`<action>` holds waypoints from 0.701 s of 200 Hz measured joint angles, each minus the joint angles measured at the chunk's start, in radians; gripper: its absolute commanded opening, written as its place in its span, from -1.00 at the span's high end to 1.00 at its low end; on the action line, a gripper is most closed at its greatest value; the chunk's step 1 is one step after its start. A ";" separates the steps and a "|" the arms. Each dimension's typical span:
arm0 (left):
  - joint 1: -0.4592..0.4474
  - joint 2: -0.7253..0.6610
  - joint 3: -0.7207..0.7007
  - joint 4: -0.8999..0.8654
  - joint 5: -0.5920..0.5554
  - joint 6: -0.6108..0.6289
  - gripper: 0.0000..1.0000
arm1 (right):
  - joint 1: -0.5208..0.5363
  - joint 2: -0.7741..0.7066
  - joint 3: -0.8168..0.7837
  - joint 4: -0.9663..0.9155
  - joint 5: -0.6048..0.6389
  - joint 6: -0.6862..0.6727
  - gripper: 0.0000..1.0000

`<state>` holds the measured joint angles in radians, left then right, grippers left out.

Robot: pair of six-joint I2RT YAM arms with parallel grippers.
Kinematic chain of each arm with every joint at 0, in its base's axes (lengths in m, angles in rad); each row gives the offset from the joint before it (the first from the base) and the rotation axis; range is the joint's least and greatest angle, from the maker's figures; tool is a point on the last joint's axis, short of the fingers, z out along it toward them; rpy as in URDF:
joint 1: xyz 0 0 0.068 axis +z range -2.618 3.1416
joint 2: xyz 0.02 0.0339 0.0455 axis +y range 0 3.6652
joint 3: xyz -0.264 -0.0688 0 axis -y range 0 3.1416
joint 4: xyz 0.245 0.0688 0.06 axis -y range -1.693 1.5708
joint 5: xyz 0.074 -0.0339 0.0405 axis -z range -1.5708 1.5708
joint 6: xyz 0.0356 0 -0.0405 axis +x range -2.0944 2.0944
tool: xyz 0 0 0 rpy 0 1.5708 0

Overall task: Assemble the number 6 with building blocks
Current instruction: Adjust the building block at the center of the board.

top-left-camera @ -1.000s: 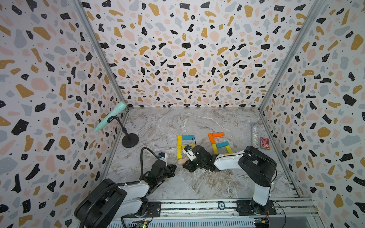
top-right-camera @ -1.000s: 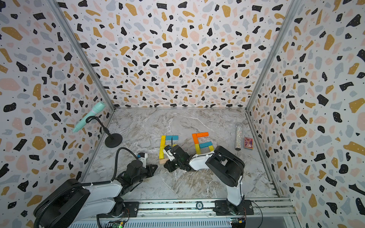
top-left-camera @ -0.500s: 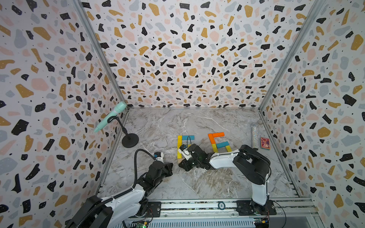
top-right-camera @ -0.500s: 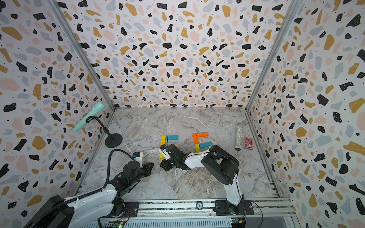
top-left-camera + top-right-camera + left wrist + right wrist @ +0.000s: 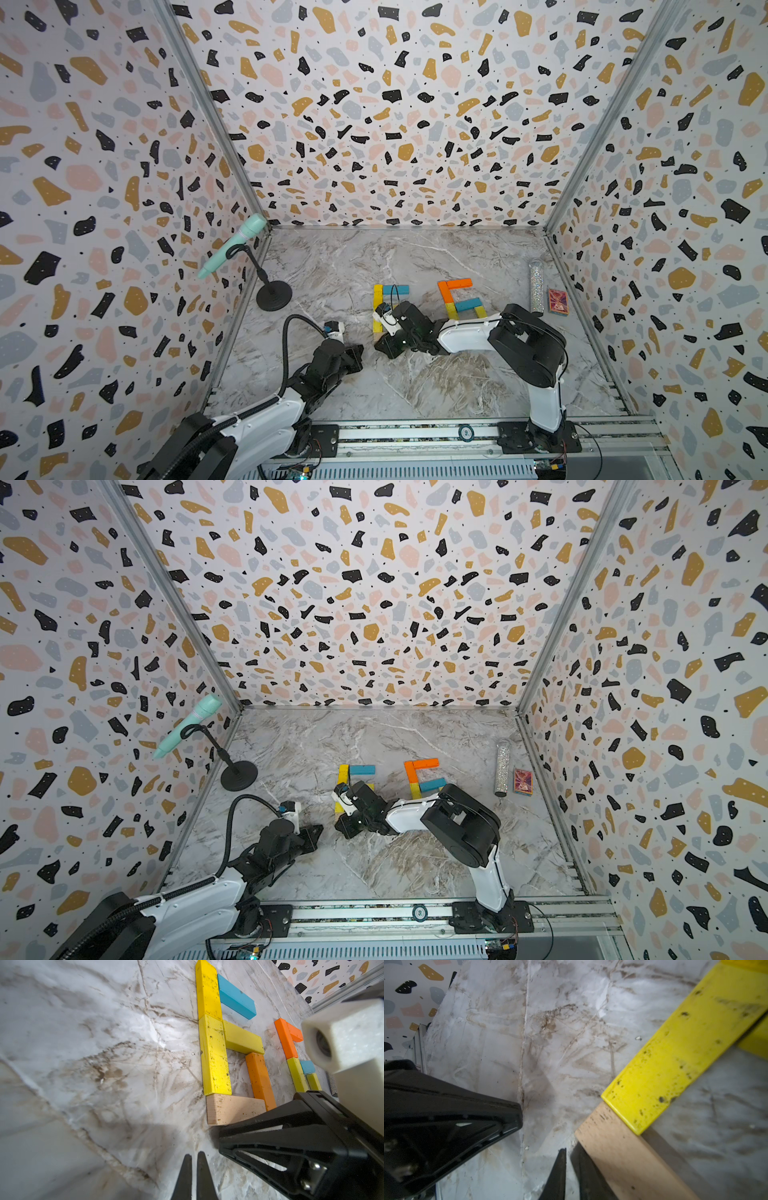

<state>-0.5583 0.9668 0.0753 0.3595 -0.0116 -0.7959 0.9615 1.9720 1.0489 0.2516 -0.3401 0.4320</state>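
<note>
**A:** Where is the right gripper (image 5: 569,1150)?

**B:** Low over the floor. Its jaws are nearly together with only a slit between them and nothing inside. One finger (image 5: 589,1172) lies along the pale bare-wood plank (image 5: 623,1157); I cannot tell whether it touches.

**A:** And the left gripper (image 5: 194,1154)?

**B:** Closed and empty, at eight o'clock from the right one, clear of the blocks.

**A:** And the blocks themselves?

**B:** The pale plank forms the base. At twelve o'clock a scuffed yellow plank (image 5: 215,1055) butts against it, with a second yellow plank (image 5: 207,989) beyond. A yellow-green plank (image 5: 242,1040) and an orange plank (image 5: 259,1080) close the loop; a blue plank lies outside it.

**A:** What lies further out?

**B:** At two o'clock is a cluster of orange, blue and yellow planks (image 5: 457,297), then a glittery silver tube (image 5: 536,286) and a small red patterned box (image 5: 557,301). At ten o'clock is a mint-green microphone (image 5: 232,245) on a black stand. The grey-white marble-print floor (image 5: 374,257) has brown veins, and terrazzo-print walls (image 5: 395,104) surround it.
</note>
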 measured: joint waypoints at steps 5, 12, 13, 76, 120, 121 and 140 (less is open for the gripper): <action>0.000 0.000 0.000 0.000 0.001 0.000 1.00 | 0.000 0.002 0.004 -0.003 0.003 0.000 0.69; 0.000 0.001 0.000 0.000 0.002 0.000 1.00 | 0.000 0.004 0.008 -0.006 0.005 0.000 0.69; 0.000 0.001 0.000 0.000 0.002 0.000 1.00 | 0.000 0.004 0.009 -0.006 0.006 0.000 0.69; 0.000 0.023 0.003 -0.002 0.001 0.016 1.00 | -0.007 -0.034 0.011 -0.043 0.023 -0.002 0.64; 0.002 0.102 0.073 -0.023 -0.011 0.051 1.00 | -0.115 -0.282 -0.128 -0.055 0.050 0.024 0.61; 0.003 0.103 0.074 -0.023 -0.011 0.052 1.00 | -0.120 -0.289 -0.133 -0.054 0.052 0.024 0.61; 0.011 0.143 0.113 -0.022 -0.012 0.074 1.00 | -0.181 -0.352 -0.208 -0.043 0.072 0.039 0.63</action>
<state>-0.5476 1.1099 0.1886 0.3378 -0.0238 -0.7219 0.7803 1.6203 0.8410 0.2081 -0.2680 0.4709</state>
